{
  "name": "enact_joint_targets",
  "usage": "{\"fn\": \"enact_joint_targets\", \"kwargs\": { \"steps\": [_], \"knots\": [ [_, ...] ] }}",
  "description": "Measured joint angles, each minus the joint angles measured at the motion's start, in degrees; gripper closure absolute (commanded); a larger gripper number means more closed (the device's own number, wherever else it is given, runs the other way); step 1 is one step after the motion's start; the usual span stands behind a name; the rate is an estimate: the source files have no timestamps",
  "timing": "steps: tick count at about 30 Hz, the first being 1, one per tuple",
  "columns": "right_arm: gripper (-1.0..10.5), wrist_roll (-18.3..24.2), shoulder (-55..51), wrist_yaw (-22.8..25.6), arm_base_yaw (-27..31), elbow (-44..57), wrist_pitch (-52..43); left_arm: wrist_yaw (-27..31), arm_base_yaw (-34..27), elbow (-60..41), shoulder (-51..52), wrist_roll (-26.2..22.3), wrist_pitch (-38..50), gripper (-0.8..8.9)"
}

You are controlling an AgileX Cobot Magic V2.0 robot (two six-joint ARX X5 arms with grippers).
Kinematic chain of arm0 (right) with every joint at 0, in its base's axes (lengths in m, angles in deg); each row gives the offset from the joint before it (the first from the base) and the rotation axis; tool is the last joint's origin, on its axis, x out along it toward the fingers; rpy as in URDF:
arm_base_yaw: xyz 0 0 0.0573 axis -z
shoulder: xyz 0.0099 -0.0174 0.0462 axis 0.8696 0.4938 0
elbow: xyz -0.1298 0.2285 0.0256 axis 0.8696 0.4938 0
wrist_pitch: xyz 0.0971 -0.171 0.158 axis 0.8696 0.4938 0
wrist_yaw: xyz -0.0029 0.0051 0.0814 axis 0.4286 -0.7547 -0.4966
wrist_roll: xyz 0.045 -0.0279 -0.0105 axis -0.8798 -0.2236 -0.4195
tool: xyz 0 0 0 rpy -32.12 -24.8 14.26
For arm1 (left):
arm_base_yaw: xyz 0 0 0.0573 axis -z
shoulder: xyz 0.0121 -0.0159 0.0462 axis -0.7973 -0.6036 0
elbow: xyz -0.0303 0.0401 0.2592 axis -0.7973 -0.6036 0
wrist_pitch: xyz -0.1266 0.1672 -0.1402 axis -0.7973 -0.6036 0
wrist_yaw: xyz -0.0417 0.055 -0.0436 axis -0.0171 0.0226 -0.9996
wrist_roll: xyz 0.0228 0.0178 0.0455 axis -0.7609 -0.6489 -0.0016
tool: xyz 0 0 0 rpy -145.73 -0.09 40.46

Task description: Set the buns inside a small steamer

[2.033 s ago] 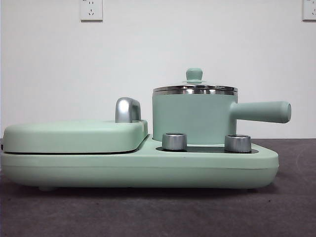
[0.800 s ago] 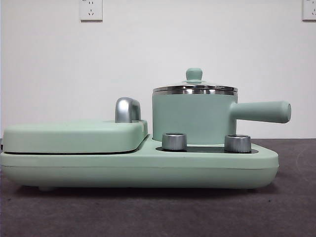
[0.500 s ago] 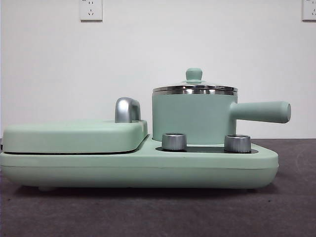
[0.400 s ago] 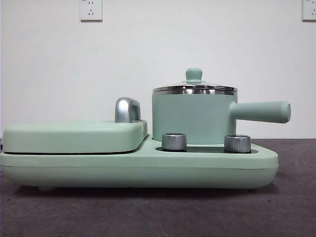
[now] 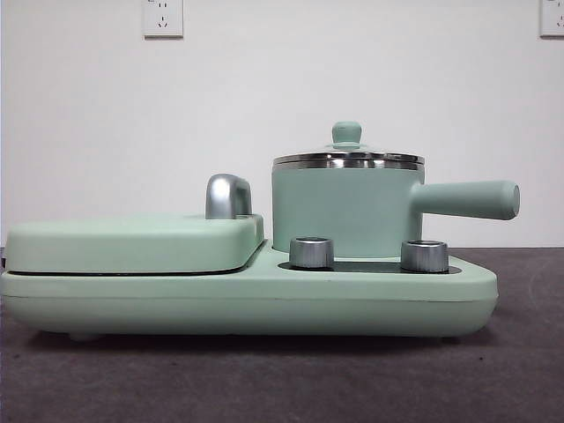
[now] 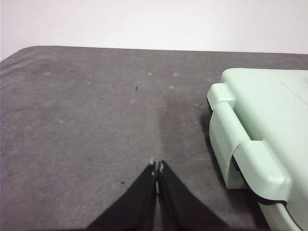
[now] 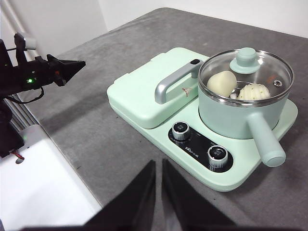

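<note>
The small steamer (image 5: pixel 345 208) is a mint-green pot with a long side handle, standing on the right of a green cooker base (image 5: pixel 264 300). Its glass lid with a green knob (image 5: pixel 346 132) is on. In the right wrist view the steamer (image 7: pixel 236 113) shows both buns under the lid: a smooth cream bun (image 7: pixel 221 83) and a pleated bun (image 7: pixel 253 91). My right gripper (image 7: pixel 158 164) is shut and empty, well above and in front of the cooker. My left gripper (image 6: pixel 157 166) is shut and empty over bare table beside the grill plate (image 6: pixel 262 120).
The flat green hinged grill plate (image 5: pixel 132 242) with a steel handle (image 5: pixel 227 196) fills the cooker's left half. Two steel knobs (image 5: pixel 311 252) sit at the cooker's front. The left arm (image 7: pixel 45 72) shows in the right wrist view, off the cooker's far side. Grey table (image 6: pixel 86 110) all around.
</note>
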Motion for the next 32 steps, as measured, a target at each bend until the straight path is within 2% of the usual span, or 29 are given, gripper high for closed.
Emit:
{"fn": "enact_joint_targets", "kwargs": {
  "steps": [17, 21, 24, 32],
  "knots": [
    [9.3, 0.00, 0.00, 0.02, 0.04, 0.00, 0.00, 0.00, 0.00, 0.00, -0.02, -0.35, 0.00, 8.07],
    [9.3, 0.02, -0.04, -0.79, 3.17, 0.46, -1.11, 0.00, 0.00, 0.00, -0.02, -0.35, 0.00, 8.07],
    [9.3, 0.11, -1.31, -1.22, 6.99, 4.83, -7.78, 0.00, 0.00, 0.00, -0.02, -0.35, 0.00, 8.07],
    [9.3, 0.46, -9.22, 9.75, 19.71, 29.33, -37.83, 0.00, 0.00, 0.00, -0.02, -0.35, 0.00, 8.07]
  ]
}}
